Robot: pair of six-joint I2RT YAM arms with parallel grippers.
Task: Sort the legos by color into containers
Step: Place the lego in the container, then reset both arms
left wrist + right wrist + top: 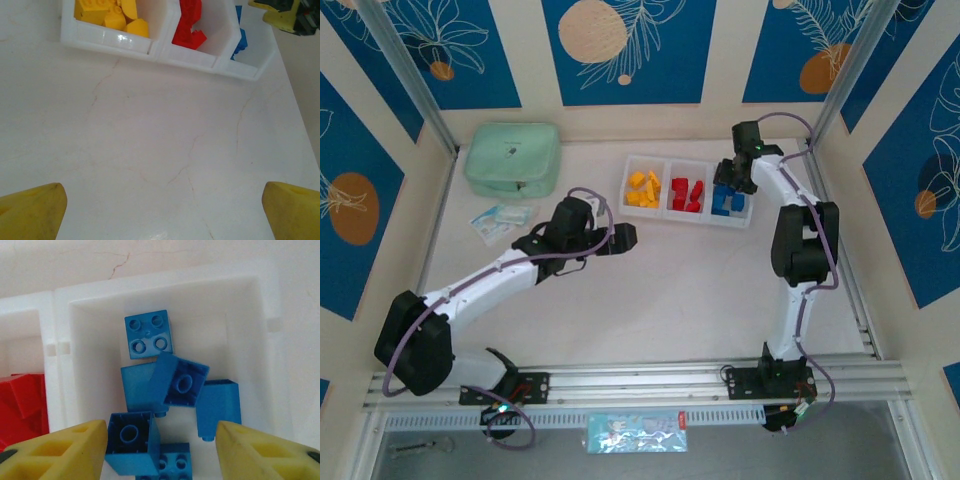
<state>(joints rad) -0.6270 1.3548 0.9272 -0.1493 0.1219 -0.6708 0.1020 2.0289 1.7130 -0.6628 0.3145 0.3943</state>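
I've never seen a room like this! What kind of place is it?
Probably a robot testing booth, not a home: two robot arms bolted to a metal rail, walls of blue leaf-patterned panels, and a white tray of color-sorted legos.

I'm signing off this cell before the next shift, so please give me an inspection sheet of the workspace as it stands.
Surface: white table, with hairline cracks.
Job's things: white tray holds yellow legos in the left compartment, red legos in the middle and blue legos in the right.
Clutter: mint-green pouch at the far left, with a small packet in front of it.
Grippers: left end effector open over bare table. Right end effector open above the blue compartment, holding nothing.
Cables: purple cable along each arm, no snag seen.
Surroundings: blue leaf-print panels and metal frame posts.
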